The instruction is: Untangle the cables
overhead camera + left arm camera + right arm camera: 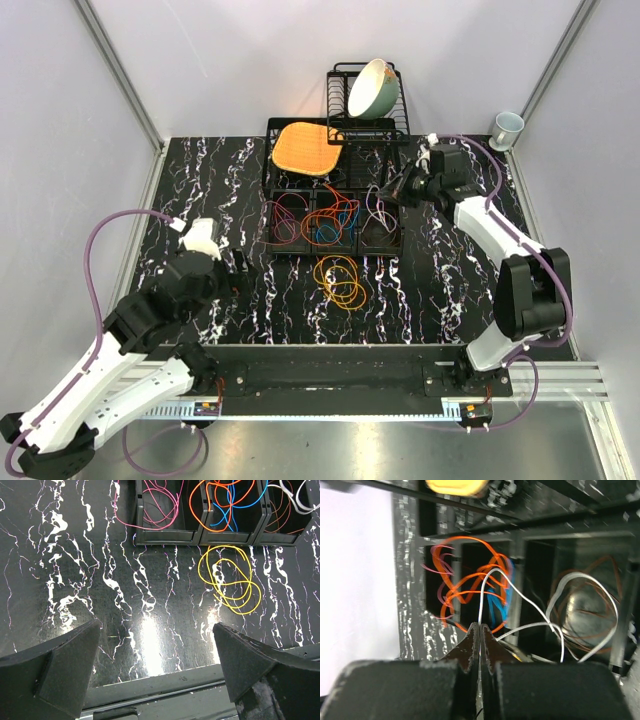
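— What encloses the place?
— Pale, plain walls on three sides. A grey metal post slants up at eleven o'clock, and another at one.
— And the furniture?
— A black table, veined in white like marble. A silver rail runs along its edge at six o'clock.
— How is the light?
— It falls from overhead; a bright glare lies on the tabletop in the left wrist view.

A robot lab cell; white panels on aluminium posts enclose a black marbled table; dish rack upper centre.
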